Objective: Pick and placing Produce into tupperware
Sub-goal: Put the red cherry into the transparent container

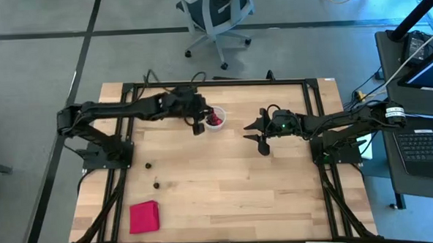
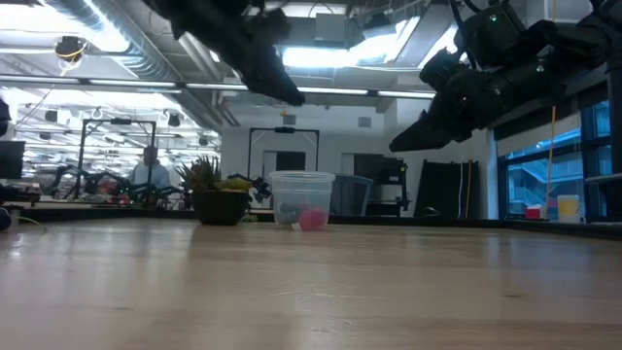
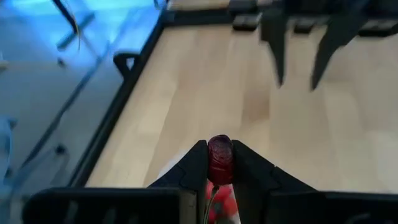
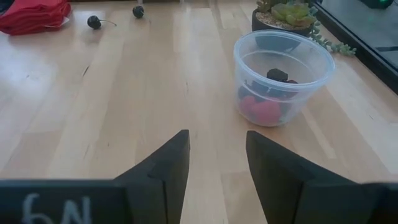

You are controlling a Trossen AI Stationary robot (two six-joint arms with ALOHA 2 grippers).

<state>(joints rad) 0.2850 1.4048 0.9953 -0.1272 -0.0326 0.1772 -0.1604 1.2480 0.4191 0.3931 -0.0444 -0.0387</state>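
My left gripper (image 1: 200,124) is shut on one dark red piece of produce (image 3: 219,158) and hangs high, just left of the tupperware (image 1: 216,119). This clear round cup (image 4: 283,74) stands on its base and has several red and dark fruits (image 4: 267,111) inside. Two more dark fruits (image 1: 148,165) (image 1: 156,185) lie loose on the wood at the left. My right gripper (image 4: 216,162) hovers open to the right of the cup (image 2: 301,201), pointing at it, with nothing between its fingers. My left gripper pinches the dark red fruit by its two sides (image 3: 219,163) between its two fingertips (image 3: 198,163), at their free ends. The fingers slant down from the table's left. The fruit is lifted clear of the table, beside and above the tupperware's rim.
A small potted plant (image 4: 286,15) stands just left of the tupperware, toward the far edge. A flat red cloth (image 1: 144,216) lies near the front left corner. Bare wood spreads between the cup and the near edge. A black frame (image 1: 314,102) rims the table.
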